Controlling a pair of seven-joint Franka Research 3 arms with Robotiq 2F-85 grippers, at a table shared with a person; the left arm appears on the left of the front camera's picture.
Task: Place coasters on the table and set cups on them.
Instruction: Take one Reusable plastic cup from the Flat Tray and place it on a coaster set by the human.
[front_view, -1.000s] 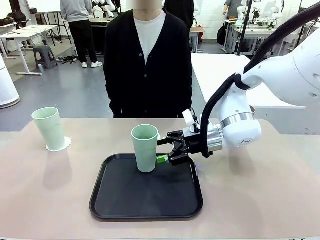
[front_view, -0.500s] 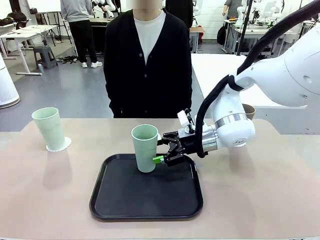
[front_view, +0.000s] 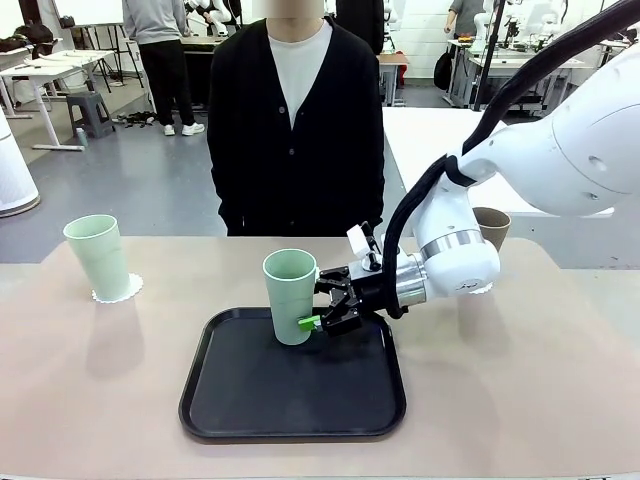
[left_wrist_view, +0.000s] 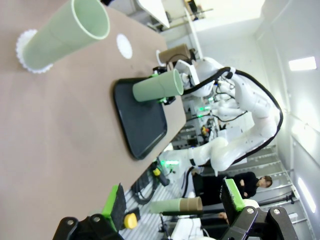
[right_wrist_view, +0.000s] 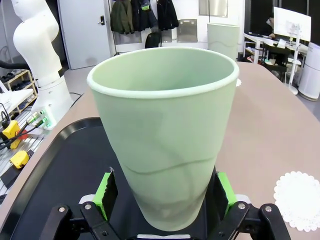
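We find our right gripper (front_view: 318, 308) spread wide around the mint cup (front_view: 290, 296) standing upright on the black tray (front_view: 292, 390), pads flanking its base. Our left gripper (left_wrist_view: 172, 200) hangs wide, empty. Another mint cup (front_view: 98, 256) rests on a coaster (front_view: 118, 291).

1. three cups: a mint green cup (front_view: 100, 257) at the left of the front view, a second mint green cup (front_view: 291, 296) at centre, and a brown cup (front_view: 491, 226) at the right, partly hidden behind the robot arm.
2. three coasters can be counted: one coaster (front_view: 127, 289) under the left cup, one under the brown cup, and a bare coaster (right_wrist_view: 301, 198) at the lower right of the right wrist view.
3. one black tray (front_view: 293, 385) in the lower middle.
4. one table (front_view: 520, 400).
5. one person (front_view: 296, 120) at the top centre.
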